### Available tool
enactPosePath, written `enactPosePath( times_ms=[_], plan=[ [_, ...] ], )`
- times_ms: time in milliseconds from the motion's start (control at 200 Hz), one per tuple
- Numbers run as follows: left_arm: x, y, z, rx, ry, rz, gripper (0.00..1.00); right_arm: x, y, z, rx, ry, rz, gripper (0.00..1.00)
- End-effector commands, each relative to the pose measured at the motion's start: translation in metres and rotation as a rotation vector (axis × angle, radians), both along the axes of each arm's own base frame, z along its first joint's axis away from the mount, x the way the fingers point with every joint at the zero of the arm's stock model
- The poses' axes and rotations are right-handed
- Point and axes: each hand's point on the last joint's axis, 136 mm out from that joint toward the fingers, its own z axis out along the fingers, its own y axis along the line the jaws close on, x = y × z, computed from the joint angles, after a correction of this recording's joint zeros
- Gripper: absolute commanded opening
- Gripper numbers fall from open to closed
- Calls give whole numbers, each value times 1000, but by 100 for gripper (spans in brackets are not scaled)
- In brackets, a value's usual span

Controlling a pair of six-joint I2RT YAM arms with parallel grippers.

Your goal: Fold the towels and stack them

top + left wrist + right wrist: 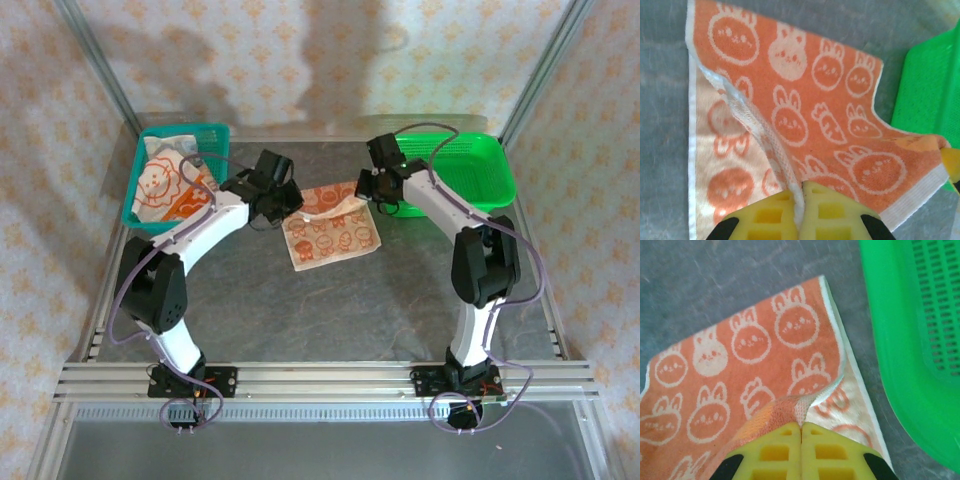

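**Both grippers pinched on one towel's far edge, fold under way**

In the top view we see the towel in work (pixel 332 232) lying on the grey table (pixel 330 320) at frame centre, between the two arms. The left gripper (pixel 284 207) sits at its upper-left corner and the right gripper (pixel 368 190) at its upper-right corner.

Left wrist cam: the yellow jaws are clamped together at bottom centre w/ the towel's white hem nipped between them. The orange bunny-and-carrot side spreads up the frame, and the paler reverse shows at lower left. Right wrist cam: same story. The jaws are closed at bottom centre on a corner, w/ the orange face turned over the cream layer.

We judge the reason for the two-corner hold is to keep the edge taut and level, so the flap comes over square and doesn't sag in the middle. The step in hand looks like the first fold, approx. half done.

More towels (pixel 165 180) wait in the teal basket (pixel 180 130) at upper left. The green basket (pixel 500 170) at upper right sits just beside the right gripper. That's a snag risk, so we'd carry the edge toward the bottom of the frame, away from the rim. No stack is visible on the table yet, so most of the task remains.
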Motion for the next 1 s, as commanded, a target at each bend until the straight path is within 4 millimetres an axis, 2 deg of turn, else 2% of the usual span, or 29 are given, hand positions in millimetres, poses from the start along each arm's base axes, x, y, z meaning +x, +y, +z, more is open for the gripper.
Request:
enactPosePath(
  times_ms=[0, 225, 405, 570, 726, 831, 996],
  plan=[
    [-7, 2, -1, -14, -23, 60, 0, -10, 0, 5, -19, -41, 28, 1],
    [-34, 2, -26, -14, 11, 90, 0, -31, -2, -18, -88, -9, 48, 1],
    [-50, -11, -42, -37, 30, 89, 0, -43, -9, -31, -141, 10, 60, 1],
    [-64, -19, -66, -35, 72, 79, 0, -54, -14, -44, -167, 37, 73, 2],
    [-76, -12, -90, 1, 111, 83, 0, -73, -8, -64, -163, 75, 104, 2],
    [-82, -5, -99, 40, 128, 76, 0, -88, -1, -78, -156, 103, 115, 2],
    [-94, 25, -101, 211, 138, 41, 0, -113, 13, -88, -119, 143, 115, 2]
  ],
)
